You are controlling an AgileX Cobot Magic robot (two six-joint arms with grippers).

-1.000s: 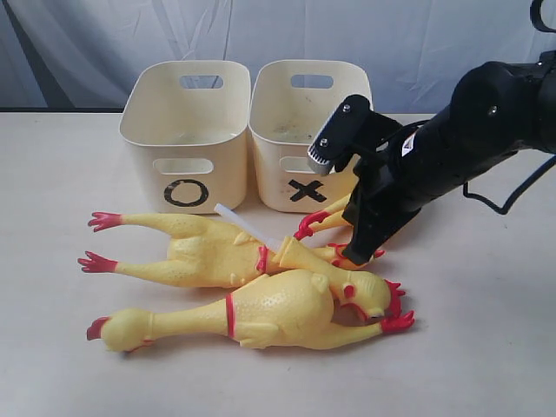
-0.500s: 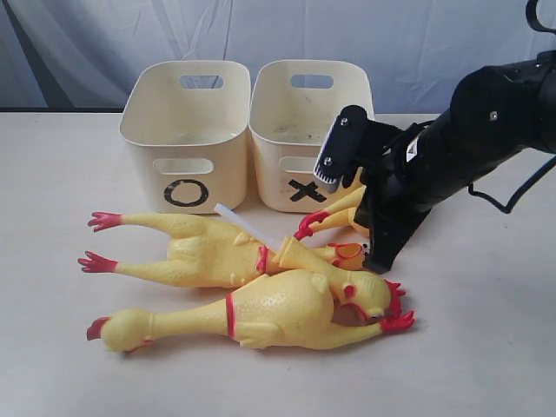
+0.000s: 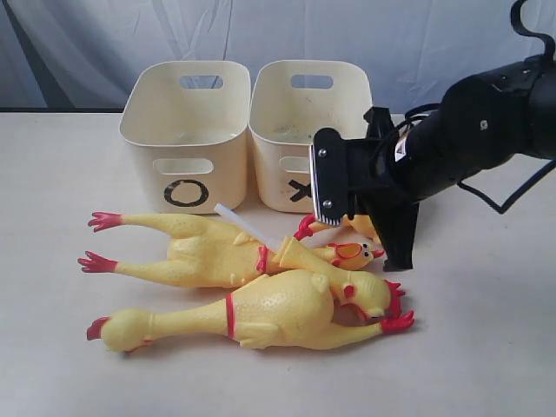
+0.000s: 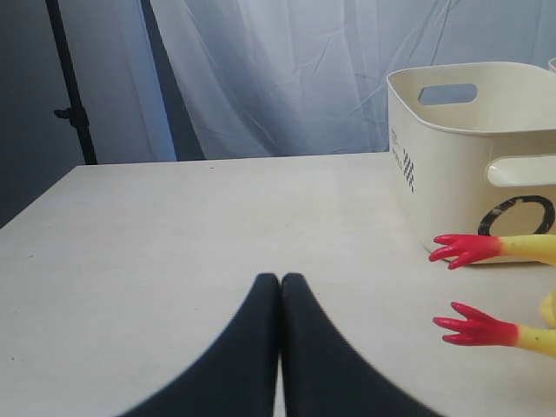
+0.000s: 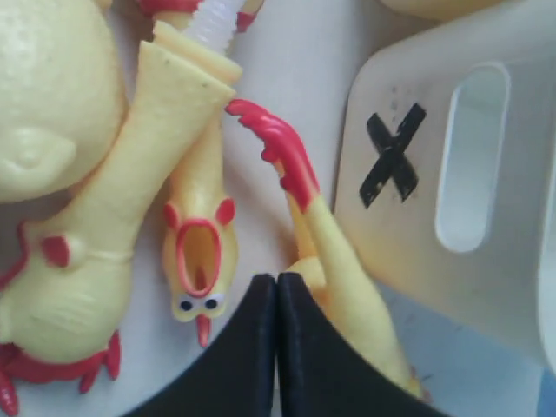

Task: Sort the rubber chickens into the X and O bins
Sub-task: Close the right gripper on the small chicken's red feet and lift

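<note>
In the exterior view, the O bin (image 3: pixel 187 139) and the X bin (image 3: pixel 300 122) stand side by side toward the far edge of the counter (image 3: pixel 486 347). No chicken shows inside either. In front of them one long chicken (image 3: pixel 217 252) lies against a second long chicken (image 3: pixel 269 314), their necks pointing opposite ways. The right gripper (image 3: pixel 401 257) hangs just beside the X bin's front, over a short chicken (image 3: pixel 352 253).

In the left wrist view, the left gripper (image 4: pixel 280 280) has its fingers pressed together and empty, above bare counter well apart from the bins. Two red feet (image 4: pixel 465 249) lie near the O bin.

In the right wrist view, the right fingers (image 5: pixel 300 347) are pressed together, pinching nothing. Their tips sit between a long chicken's open-beaked head and a red-footed leg (image 5: pixel 287 165) that leans by the X bin.

The risks as I judge them:
- Shut fingers that descend would only shove or squash a toy.
- The overlapping toys could drag a neighbour along.
- The bin wall is close enough to get knocked.
</note>
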